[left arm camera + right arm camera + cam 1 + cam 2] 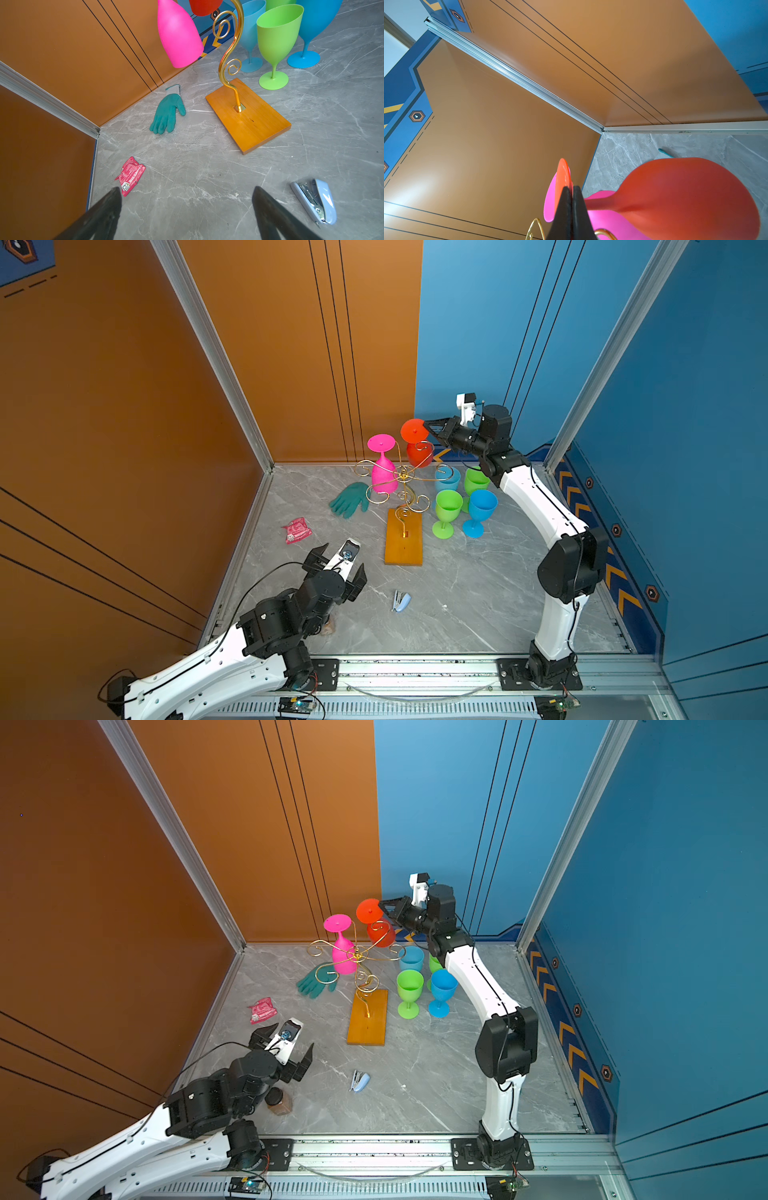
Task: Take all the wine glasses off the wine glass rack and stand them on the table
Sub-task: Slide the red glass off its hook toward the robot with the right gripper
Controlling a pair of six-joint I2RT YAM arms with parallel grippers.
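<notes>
Hanging glass: pink wine glass (pixel 383 477), smooth matte plastic, bowl down from a curl of the wine glass rack (pixel 404 537).
Rack: thin gold wire spirals on a flat orange-brown wooden base.
Red wine glass (pixel 419 454): tilted at the rack's far-right curl, foot disc uppermost.
Right fingers (pixel 564 207): clenched on that foot's rim.
Left fingers (pixel 104 212): released, spread wide, near-left of the rack.
Tabletop (pixel 457 593): grey marbled; green glasses (pixel 448 506) and blue glasses (pixel 482 506) upright right of the rack.

You have a gold wine glass rack (pixel 402 476) with an orange-brown base (pixel 403 547), a pink glass (pixel 382 475), a red glass (pixel 417 455), a teal glove (pixel 350 499), a pale-blue stapler (pixel 401 600), and a grey white-veined tabletop (pixel 478 593).
</notes>
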